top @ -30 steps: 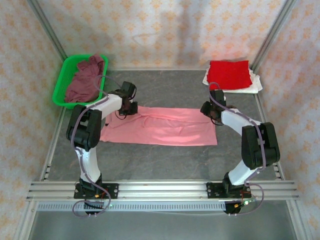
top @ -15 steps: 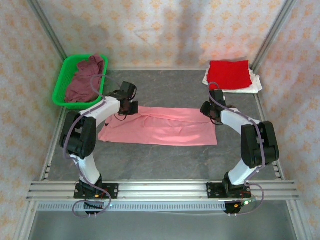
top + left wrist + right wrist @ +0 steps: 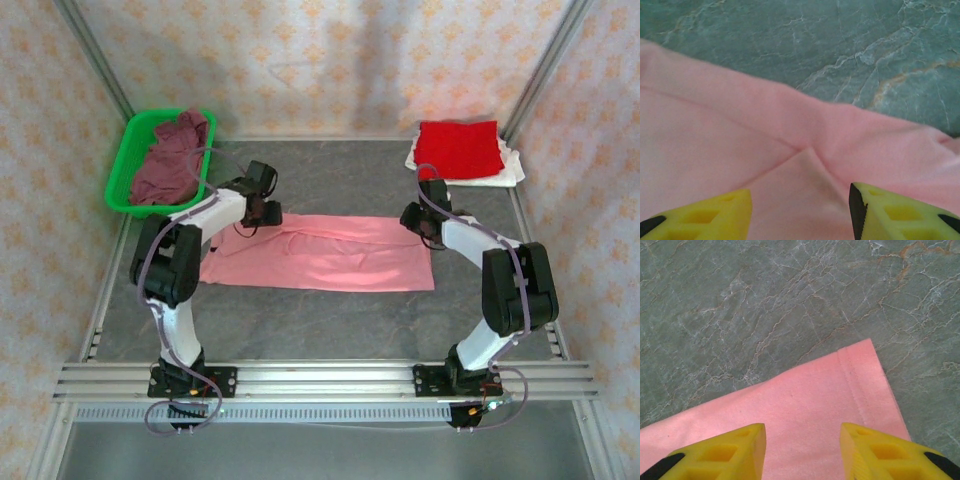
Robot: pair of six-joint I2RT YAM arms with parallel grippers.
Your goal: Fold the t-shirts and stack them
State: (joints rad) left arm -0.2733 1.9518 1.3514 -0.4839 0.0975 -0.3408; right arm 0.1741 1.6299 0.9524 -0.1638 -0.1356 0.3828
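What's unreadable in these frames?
- White t-shirt: top view, mostly under the red t-shirt; fold unclear.
- Maroon t-shirt: top view, bunched in green basket; shape unclear.
- Pink t-shirt: wrist views cut it off at their edges.
- Left pincer, right pincer: contact with pink t-shirt unclear, both wrist views.

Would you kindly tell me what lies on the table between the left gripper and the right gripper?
The pink shirt, spread flat on the table, spans the stretch between left gripper and right gripper; the top view shows it.

I saw a pink shirt (image 3: 330, 255), a red shirt (image 3: 458, 148), a white shirt (image 3: 512, 168), a maroon shirt (image 3: 168, 165), a green basket (image 3: 150, 210) and a grey, white-veined table (image 3: 330, 325).
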